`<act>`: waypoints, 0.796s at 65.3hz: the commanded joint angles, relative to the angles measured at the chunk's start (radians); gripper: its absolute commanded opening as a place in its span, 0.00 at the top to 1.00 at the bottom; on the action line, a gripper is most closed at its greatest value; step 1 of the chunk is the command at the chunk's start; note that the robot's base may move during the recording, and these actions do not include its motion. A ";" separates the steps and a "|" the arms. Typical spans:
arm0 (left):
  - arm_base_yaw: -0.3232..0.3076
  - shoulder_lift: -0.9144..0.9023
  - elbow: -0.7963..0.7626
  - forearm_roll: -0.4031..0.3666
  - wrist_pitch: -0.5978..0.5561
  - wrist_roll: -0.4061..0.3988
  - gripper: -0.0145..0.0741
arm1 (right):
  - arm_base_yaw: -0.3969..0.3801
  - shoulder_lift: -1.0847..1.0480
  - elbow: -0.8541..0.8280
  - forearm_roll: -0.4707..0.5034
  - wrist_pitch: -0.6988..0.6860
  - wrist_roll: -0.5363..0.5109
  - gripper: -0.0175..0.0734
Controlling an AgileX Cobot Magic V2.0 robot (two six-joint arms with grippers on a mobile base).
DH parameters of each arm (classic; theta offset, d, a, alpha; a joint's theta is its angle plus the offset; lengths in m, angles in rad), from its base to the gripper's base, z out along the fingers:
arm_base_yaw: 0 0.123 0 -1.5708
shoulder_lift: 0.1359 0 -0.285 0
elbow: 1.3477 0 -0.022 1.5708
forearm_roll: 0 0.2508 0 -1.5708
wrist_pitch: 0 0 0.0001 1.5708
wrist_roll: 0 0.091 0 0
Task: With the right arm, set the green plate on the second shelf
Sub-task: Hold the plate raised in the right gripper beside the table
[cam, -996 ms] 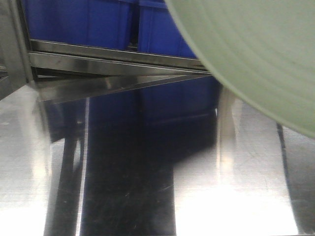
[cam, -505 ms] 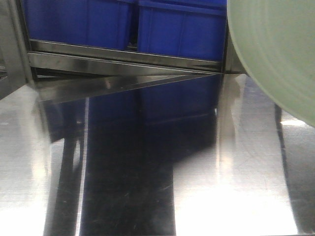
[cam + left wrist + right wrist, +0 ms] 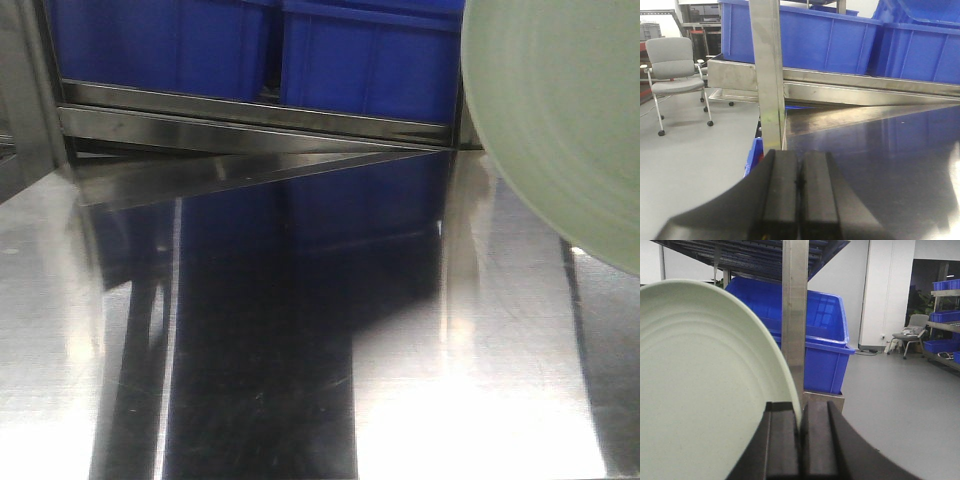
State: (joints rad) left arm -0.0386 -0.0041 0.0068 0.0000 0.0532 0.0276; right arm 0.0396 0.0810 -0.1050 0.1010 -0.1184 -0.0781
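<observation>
Pinching the rim of the green plate (image 3: 705,390), the right gripper (image 3: 801,412) has its fingers (image 3: 782,440) almost closed, w/ only the plate's thin edge between the pads. The plate stands on edge, face twd the right wrist cam. It fills the left half of that view, just left of a steel post (image 3: 795,315).

Front cam: the plate sits top-right, tilted, above the shiny steel shelf (image 3: 250,350). Its lower edge runs out of frame, so can't tell if it touches the shelf.

Left gripper (image 3: 799,162): the fingers are pressed tight together, no gap, nothing held. It hovers facing a second post (image 3: 767,75), w/ the shelf surface off to the right.

Containers now. Two blue bins (image 3: 370,65) stand side by side on the level behind the shelf. Only their front walls show, so contents are hidden. Right wrist cam has a blue bin (image 3: 820,340) behind the post. Its rim is in view, the inside isn't. Left wrist cam shows the bins' walls only, too.

Grey chair (image 3: 672,65) is on the floor, far left, well apart from the rack.
</observation>
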 commanded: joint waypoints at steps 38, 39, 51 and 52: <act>0.000 -0.016 0.040 0.000 -0.081 -0.002 0.69 | -0.007 0.009 -0.032 0.010 -0.116 0.006 0.74; 0.000 -0.016 0.040 0.000 -0.081 -0.002 0.69 | -0.007 0.009 -0.032 0.010 -0.116 0.006 0.74; 0.000 -0.016 0.040 0.000 -0.081 -0.002 0.69 | -0.007 0.009 -0.032 0.010 -0.116 0.006 0.74; 0.000 -0.016 0.040 0.000 -0.081 -0.002 0.69 | -0.007 0.009 -0.032 0.010 -0.116 0.006 0.74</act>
State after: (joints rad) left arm -0.0386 -0.0041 0.0068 0.0000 0.0532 0.0276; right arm 0.0396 0.0810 -0.1044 0.1010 -0.1184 -0.0762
